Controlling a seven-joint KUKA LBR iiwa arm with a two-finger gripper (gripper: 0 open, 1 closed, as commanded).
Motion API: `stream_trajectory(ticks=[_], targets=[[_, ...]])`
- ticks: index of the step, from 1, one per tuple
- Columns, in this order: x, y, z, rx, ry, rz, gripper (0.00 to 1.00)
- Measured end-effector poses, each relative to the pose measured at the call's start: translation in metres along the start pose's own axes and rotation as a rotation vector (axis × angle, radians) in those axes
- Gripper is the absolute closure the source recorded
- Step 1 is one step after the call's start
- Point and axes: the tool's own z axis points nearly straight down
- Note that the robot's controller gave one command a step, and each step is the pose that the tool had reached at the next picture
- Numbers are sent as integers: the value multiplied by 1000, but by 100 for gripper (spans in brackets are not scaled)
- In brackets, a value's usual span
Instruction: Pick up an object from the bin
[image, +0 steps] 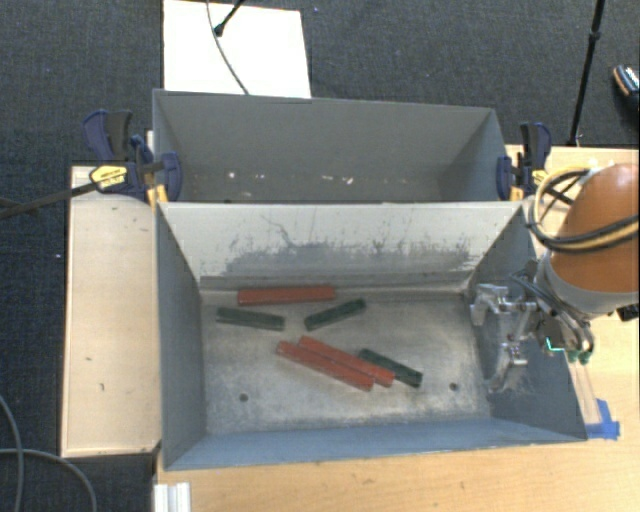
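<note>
Pincer (505, 370) low at right side of grey bin (330, 240), beside sloped wall; open or shut: can't tell; nothing seen in it. Nearest thing: dark green bar (392, 368), mid-floor, touching pair of red bars (333, 362), well apart from pincer. Further back: red bar (286, 295), two green bars (250, 318). Looks like pick not yet started: approach, grip, lift all left.
</note>
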Motion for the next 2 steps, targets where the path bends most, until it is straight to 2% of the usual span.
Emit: stream_trajectory(ticks=[1,2], targets=[[18,68,102,-3,1,47,0],[-11,128,113,-3,-9,236,0]])
